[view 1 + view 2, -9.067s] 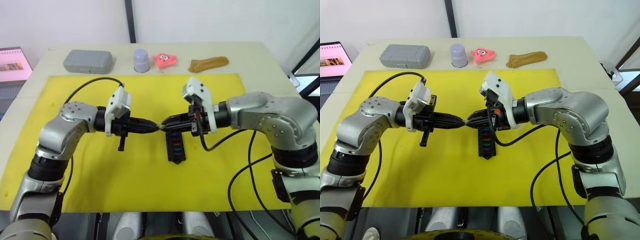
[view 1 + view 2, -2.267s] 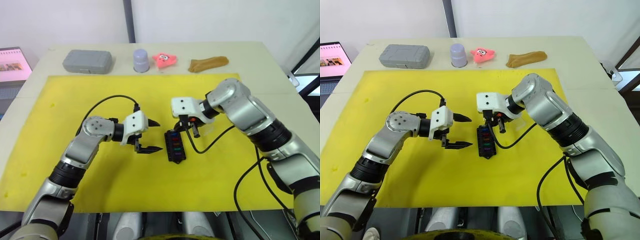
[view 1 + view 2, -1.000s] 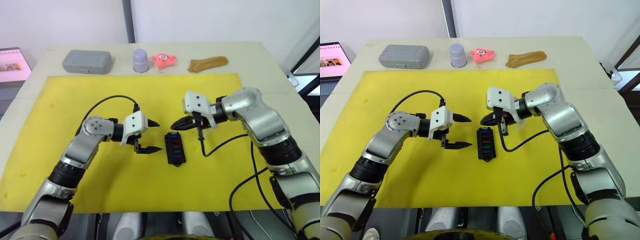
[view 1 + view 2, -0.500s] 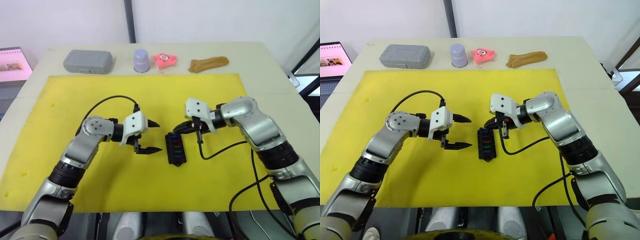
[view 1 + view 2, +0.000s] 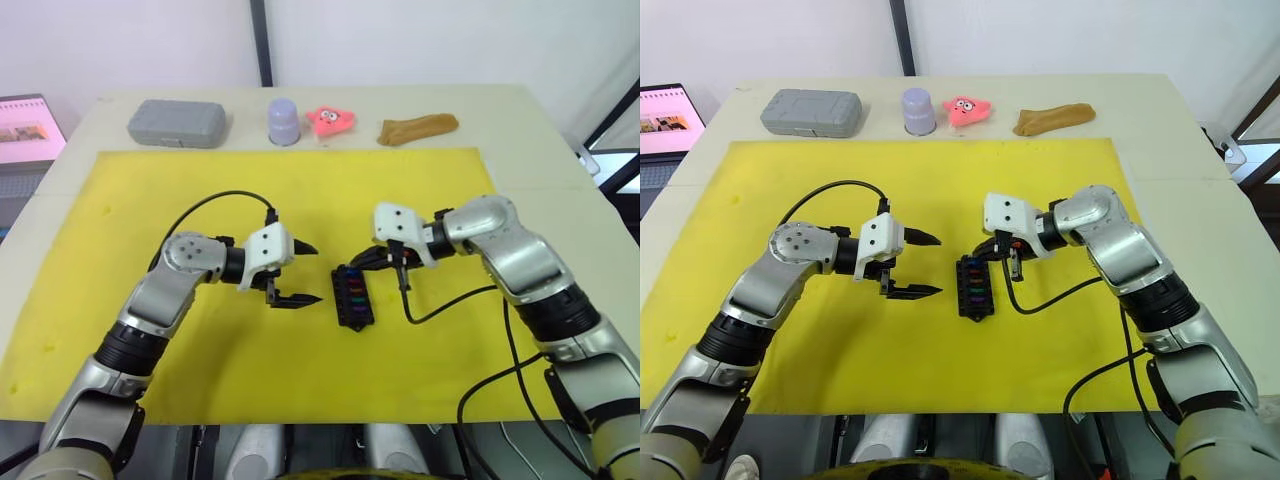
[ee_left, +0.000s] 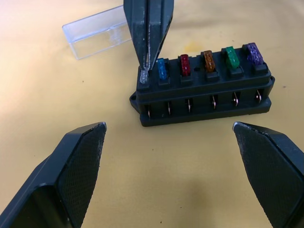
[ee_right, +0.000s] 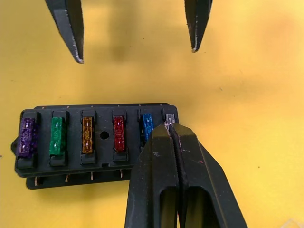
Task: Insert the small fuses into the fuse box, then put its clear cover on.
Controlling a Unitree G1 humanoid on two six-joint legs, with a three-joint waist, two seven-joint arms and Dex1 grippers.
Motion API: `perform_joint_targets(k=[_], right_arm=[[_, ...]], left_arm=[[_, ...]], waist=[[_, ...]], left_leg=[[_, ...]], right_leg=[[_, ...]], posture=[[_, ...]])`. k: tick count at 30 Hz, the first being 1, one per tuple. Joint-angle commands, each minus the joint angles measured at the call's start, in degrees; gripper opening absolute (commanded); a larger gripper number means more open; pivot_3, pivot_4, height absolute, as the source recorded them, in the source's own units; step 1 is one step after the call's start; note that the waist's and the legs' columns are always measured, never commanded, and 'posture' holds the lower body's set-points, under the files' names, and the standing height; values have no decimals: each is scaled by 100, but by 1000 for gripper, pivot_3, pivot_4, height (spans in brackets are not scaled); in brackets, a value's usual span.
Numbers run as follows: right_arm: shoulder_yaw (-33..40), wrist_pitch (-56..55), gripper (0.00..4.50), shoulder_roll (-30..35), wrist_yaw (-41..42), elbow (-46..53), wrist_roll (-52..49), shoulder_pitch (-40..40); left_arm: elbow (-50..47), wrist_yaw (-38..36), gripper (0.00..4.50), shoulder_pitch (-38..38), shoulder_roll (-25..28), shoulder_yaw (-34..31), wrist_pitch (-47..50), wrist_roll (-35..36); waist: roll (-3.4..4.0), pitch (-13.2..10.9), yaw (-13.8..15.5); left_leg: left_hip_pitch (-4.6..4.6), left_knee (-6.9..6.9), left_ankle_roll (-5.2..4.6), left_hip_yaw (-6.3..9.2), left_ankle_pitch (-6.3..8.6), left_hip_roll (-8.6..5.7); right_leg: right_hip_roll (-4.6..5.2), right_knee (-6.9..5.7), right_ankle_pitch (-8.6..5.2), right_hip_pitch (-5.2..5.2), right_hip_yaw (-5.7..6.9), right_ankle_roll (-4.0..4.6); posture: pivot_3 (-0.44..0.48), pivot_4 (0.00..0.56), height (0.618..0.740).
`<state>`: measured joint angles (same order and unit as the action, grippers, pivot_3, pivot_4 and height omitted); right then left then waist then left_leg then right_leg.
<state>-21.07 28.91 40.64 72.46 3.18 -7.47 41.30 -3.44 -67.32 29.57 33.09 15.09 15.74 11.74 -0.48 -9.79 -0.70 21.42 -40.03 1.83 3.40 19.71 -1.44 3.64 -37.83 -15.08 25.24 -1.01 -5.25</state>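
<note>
The black fuse box (image 5: pixel 352 297) lies mid-mat with small fuses standing in one row: purple (image 6: pixel 252 52), green (image 6: pixel 231 56), amber (image 6: pixel 208 59), red (image 6: pixel 184 64), blue (image 6: pixel 162 69) and a pale one (image 6: pixel 144 77) at the far end. My right gripper (image 5: pixel 347 269) is shut, its joined tips (image 7: pixel 169 126) touching the top of the pale fuse. My left gripper (image 5: pixel 317 272) stands open a short way to the box's left, nothing between its fingers (image 7: pixel 71 33). The clear cover (image 6: pixel 97 38) lies on the mat just beyond the box, on its right side.
Along the table's back edge sit a grey case (image 5: pixel 176 122), a lilac cup (image 5: pixel 284 120), a pink toy (image 5: pixel 331 119) and a brown piece (image 5: pixel 418 127). The yellow mat (image 5: pixel 200 380) covers most of the table. A screen (image 5: pixel 25 128) stands at the far left.
My right gripper, now shut, has come down and slightly left onto the box's far end. The left arm has come down and opened.
</note>
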Motion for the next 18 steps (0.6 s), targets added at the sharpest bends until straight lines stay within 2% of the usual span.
perform_joint_targets(k=[1, 12, 18], right_arm=[[-220, 31, 37, 86, 107, 28, 167, -121], [515, 861, 37, -67, -5, 594, -627, 462], [1364, 522, 37, 42, -596, 1082, -804, 28]], left_arm=[[-148, 4, 4500, 67, 23, -41, -50, 21], [-331, -40, 4500, 80, 163, -249, 183, 228], [-962, 35, 4500, -122, 612, -833, 894, 765]], waist=[[0, 0, 0], [0, -1, -5], [-1, -1, 2]], left_leg=[[0, 0, 0, 0, 0, 0], [4, 0, 0, 0, 0, 1], [7, 1, 0, 4, 0, 2]], right_leg=[[0, 0, 0, 0, 0, 0], [0, 0, 0, 5, 0, 0], [2, 0, 0, 7, 0, 0]], posture=[[0, 150, 740], [0, 150, 740], [0, 150, 740]])
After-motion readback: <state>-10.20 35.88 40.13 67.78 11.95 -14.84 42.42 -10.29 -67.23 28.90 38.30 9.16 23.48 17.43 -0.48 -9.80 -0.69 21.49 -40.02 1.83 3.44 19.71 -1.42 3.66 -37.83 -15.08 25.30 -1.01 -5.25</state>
